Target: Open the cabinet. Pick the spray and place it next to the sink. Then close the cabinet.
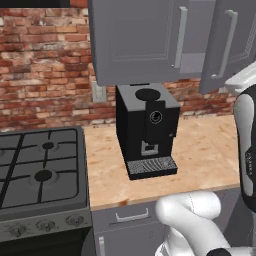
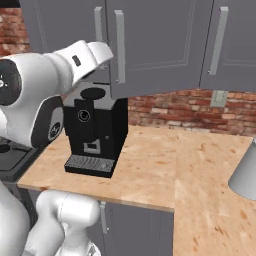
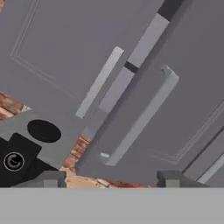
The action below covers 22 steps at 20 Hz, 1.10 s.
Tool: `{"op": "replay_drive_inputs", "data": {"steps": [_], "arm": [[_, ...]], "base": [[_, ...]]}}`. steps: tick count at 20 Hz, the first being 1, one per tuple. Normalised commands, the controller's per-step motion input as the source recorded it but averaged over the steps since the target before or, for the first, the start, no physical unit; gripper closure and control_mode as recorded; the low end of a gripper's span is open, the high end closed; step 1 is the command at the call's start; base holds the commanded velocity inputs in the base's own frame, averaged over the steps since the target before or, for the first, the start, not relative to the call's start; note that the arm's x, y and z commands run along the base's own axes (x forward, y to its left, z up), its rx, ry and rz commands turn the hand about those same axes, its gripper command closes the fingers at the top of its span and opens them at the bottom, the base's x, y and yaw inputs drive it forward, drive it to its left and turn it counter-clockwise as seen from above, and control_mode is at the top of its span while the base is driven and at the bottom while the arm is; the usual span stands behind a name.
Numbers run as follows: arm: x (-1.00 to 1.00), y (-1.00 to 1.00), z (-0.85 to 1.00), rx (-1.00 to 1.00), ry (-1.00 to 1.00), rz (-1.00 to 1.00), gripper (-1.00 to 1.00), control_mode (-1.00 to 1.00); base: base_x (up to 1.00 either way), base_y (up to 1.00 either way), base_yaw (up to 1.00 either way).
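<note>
My pincer (image 3: 109, 179) sits at the bottom of the hand view, tips apart, gripping nothing. The cabinet (image 3: 65, 39) fills the frame above; its right door's handle (image 3: 140, 118), just ajar, slants up to the right, straight ahead.

A black coffee machine (image 1: 146, 131) stands on the wooden worktop (image 1: 200, 155) against the red brick wall (image 1: 45, 65). To its left sits a gas stove (image 1: 40, 175) (dark grates, knobs along its front), with a grey drawer (image 1: 131, 217) below.
</note>
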Motion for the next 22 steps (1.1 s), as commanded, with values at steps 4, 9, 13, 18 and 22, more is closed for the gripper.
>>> {"op": "replay_drive_inputs", "data": {"steps": [4, 9, 13, 18, 22], "arm": [[0.00, 0.77, 0.00, -0.66, -0.05, 0.00, -1.00, -1.00], [0.00, 0.30, 0.00, -0.66, 0.00, 0.00, -1.00, -1.00], [0.00, 0.10, 0.21, -0.54, 0.00, 0.00, -1.00, -1.00], [0.06, 0.00, 0.28, -0.18, 0.15, 0.00, -1.00, -1.00], [0.24, 0.00, 0.11, -0.11, 0.29, -0.06, -1.00, -1.00]], "base": [[0.00, 0.00, 0.00], [0.00, 0.00, 0.00], [0.00, 0.00, 0.00], [0.00, 0.00, 0.00], [0.00, 0.00, 0.00]]}}
